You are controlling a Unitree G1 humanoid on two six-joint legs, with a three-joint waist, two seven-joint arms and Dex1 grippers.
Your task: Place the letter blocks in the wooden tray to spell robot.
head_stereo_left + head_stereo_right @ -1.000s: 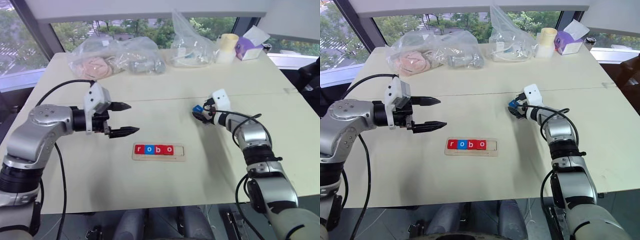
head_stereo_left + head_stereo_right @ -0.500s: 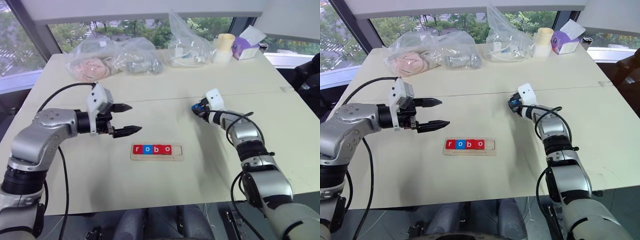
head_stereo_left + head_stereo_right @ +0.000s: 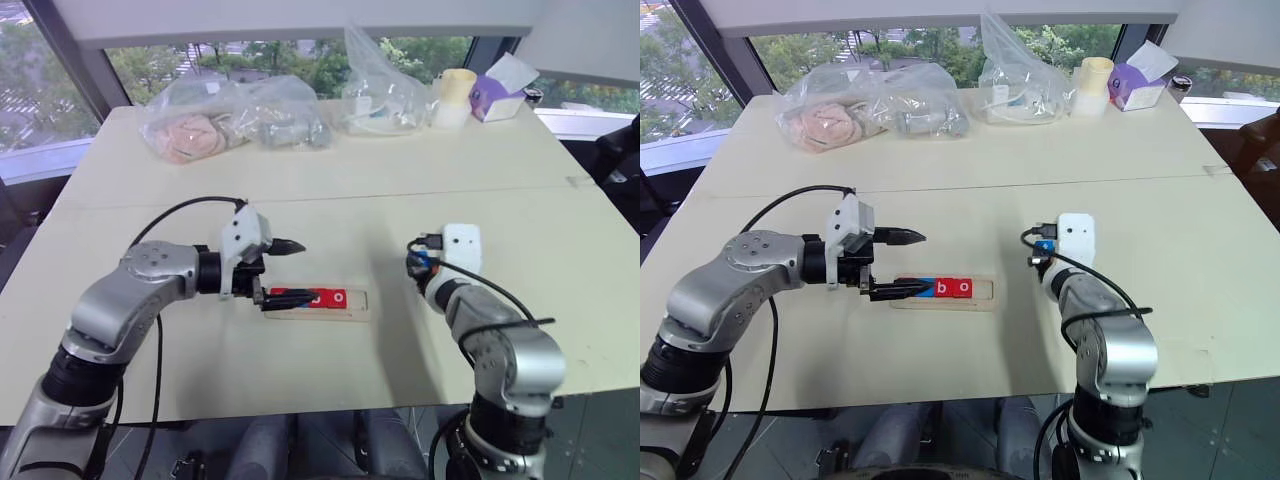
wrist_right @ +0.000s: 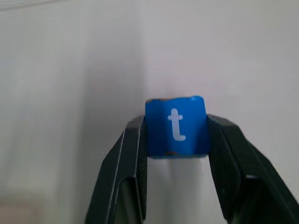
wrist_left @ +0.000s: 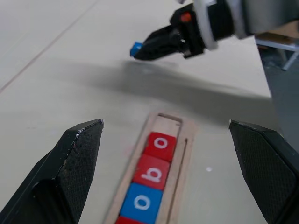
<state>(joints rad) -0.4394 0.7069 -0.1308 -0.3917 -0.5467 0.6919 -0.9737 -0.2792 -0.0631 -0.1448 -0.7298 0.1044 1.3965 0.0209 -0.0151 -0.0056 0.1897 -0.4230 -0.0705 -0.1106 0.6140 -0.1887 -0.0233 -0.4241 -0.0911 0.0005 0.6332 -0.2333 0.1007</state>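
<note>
Though airborne, t block [image 4: 176, 125] between jaws

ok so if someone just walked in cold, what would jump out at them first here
The blue t block, pinched in the right gripper above the table's right half. Next, the wooden tray mid-table with red and blue letter blocks lined up and its right-end slot empty, and the open left gripper straddling the tray's left end.

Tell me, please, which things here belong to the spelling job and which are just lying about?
Job: wooden tray, letter blocks in it, blue t block in the right gripper.
Lying about: plastic bags, cup, tissue box.
</note>
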